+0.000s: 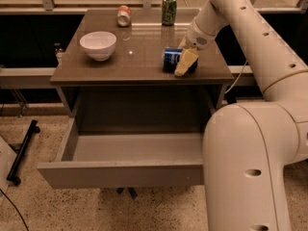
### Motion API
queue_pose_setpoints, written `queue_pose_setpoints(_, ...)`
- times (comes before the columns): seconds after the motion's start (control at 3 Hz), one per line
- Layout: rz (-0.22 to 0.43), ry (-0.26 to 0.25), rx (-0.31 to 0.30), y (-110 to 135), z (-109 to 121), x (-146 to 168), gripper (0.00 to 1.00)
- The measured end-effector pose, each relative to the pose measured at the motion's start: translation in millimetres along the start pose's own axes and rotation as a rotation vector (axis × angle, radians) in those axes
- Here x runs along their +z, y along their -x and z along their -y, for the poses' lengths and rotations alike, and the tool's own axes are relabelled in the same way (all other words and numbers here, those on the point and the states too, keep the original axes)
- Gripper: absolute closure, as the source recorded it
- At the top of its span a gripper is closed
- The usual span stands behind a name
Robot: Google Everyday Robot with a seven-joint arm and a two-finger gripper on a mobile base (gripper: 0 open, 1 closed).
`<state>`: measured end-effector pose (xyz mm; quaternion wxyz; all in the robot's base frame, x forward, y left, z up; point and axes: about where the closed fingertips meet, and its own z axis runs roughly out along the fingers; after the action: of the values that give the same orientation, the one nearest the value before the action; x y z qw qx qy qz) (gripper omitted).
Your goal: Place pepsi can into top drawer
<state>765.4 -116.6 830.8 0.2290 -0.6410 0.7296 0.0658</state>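
The pepsi can (pixel 170 58) is blue and lies on its side on the grey table top (pixel 139 52), near the front right. My gripper (pixel 184 61) reaches down from the right and sits right at the can, covering its right end. The can rests on the table. The top drawer (pixel 120 173) is pulled out wide below the table top, and its grey inside is bare.
A white bowl (pixel 98 44) stands at the table's left. An orange-and-silver can (pixel 124 16) lies at the back, and a green can (pixel 169 9) stands upright at the back right. My white arm (pixel 250 158) fills the right foreground, beside the drawer's right end.
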Motion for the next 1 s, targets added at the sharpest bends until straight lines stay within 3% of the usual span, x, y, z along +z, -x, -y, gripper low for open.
queue_pose_setpoints(0.67, 0.016, -0.036, -0.080, 9, -16, -46, 0.85)
queue_pose_setpoints(1.0, 0.084, -0.052, -0.110, 28, -43, -74, 1.00)
